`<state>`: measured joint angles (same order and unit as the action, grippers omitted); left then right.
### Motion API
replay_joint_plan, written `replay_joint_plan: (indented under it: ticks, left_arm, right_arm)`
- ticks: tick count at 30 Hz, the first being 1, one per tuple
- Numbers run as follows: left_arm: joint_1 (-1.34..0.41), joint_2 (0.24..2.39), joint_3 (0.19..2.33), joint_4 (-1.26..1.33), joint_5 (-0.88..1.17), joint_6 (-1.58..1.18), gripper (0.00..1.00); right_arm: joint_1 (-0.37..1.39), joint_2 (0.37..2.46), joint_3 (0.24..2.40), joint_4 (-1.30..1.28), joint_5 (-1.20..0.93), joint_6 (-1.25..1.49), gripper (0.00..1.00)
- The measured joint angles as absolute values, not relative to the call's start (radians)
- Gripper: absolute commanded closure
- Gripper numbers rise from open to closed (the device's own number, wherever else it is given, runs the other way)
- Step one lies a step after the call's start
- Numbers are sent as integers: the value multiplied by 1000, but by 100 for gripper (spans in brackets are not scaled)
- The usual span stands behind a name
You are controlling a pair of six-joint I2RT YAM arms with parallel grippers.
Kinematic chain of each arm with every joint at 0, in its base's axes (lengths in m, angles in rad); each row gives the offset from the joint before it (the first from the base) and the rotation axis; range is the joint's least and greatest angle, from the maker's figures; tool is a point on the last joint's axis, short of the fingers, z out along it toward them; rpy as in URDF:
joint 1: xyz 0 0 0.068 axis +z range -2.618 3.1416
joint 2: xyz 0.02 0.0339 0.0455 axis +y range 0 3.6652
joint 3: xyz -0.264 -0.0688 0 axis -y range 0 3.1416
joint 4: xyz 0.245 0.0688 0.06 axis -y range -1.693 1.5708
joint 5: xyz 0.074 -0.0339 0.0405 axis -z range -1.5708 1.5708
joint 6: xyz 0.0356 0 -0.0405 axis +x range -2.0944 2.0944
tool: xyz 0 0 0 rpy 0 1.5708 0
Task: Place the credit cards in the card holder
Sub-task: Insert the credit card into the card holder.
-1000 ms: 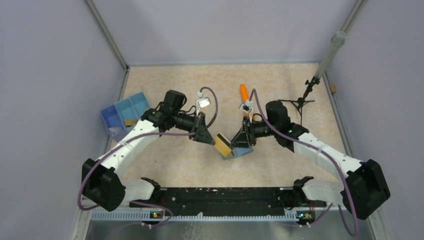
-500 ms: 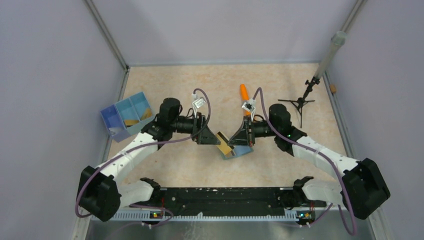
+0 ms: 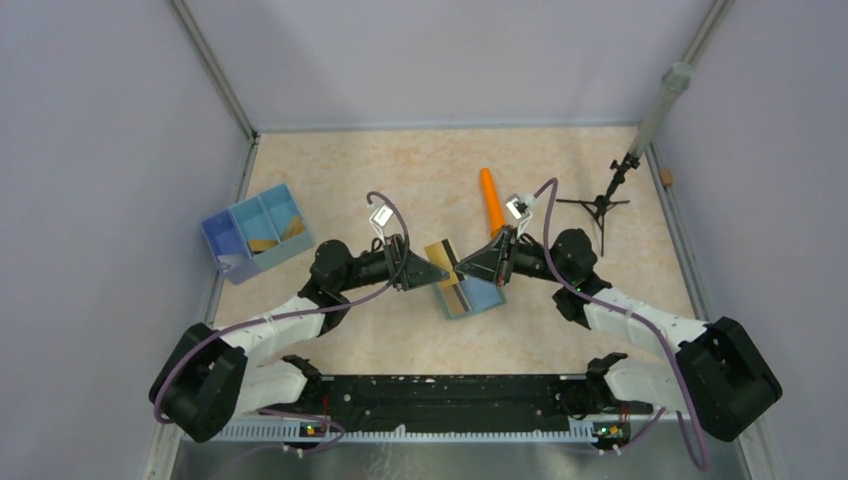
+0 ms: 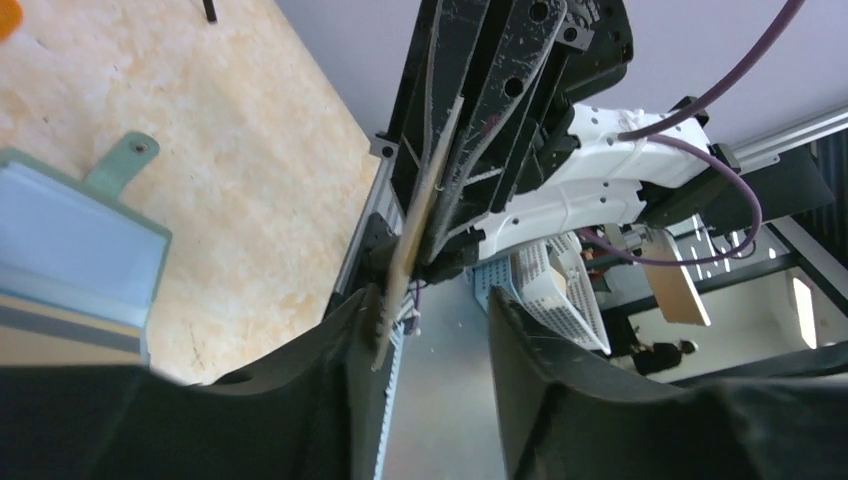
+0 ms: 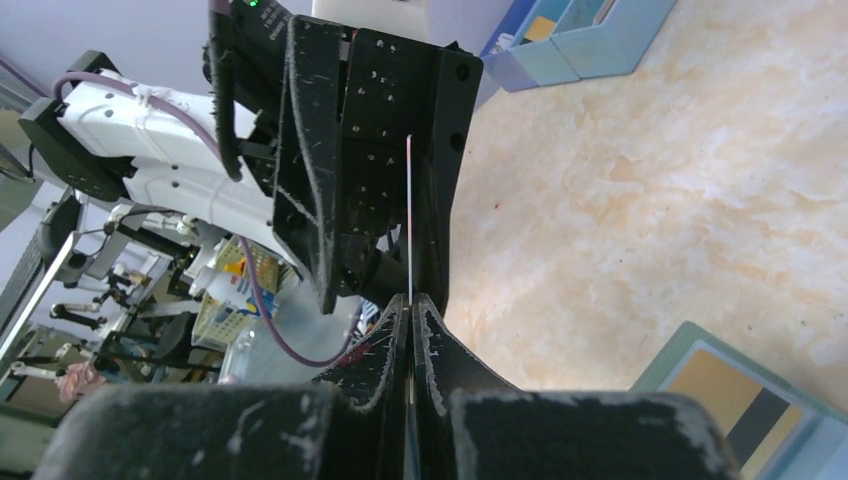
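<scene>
Both grippers held above the table, tips now meeting over wallet (image 3: 480,297), right gripper (image 3: 460,267) clenched on 1 card (image 3: 438,252), left gripper (image 3: 441,276) released, fingers parted.

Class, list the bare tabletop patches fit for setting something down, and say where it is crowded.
Free: the far strip between back wall and orange cylinder; the near strip between card holder and black base rail. Crowded: the centre, where the left gripper and right gripper meet at a credit card by the holder.
</scene>
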<state>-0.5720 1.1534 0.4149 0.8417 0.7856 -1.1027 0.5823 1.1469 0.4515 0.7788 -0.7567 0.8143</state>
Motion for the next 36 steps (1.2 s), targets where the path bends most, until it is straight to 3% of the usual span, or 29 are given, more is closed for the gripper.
replay_joint_plan:
  ticks: [6, 8, 10, 12, 15, 17, 19, 29, 36]
  left_arm:
    - [-578, 1168, 402, 952, 731, -1167, 71]
    - [-578, 1168, 401, 960, 717, -1174, 82]
    - [-578, 1167, 398, 961, 705, -1175, 100]
    - [-579, 1167, 397, 954, 693, -1173, 100]
    - [-584, 1153, 397, 916, 669, -1153, 100]
    - [-590, 1135, 397, 863, 638, -1133, 100]
    - [-599, 1113, 398, 778, 583, -1105, 100]
    - [-696, 1204, 432, 559, 350, -1113, 100]
    - [-816, 1434, 533, 557, 268, -1205, 100]
  right_arm:
    - [582, 1145, 451, 839, -741, 847, 100]
    - [582, 1143, 450, 849, -738, 851, 100]
    - [582, 1141, 446, 854, -734, 858, 100]
    - [582, 1140, 445, 854, -732, 860, 86]
    - [582, 1135, 445, 808, -722, 844, 45]
    - [582, 1120, 446, 730, -700, 815, 33]
    - [581, 1090, 456, 601, -646, 762, 27]
    - [560, 1039, 575, -3, -237, 522, 22]
    - [558, 1138, 591, -175, -28, 443, 28]
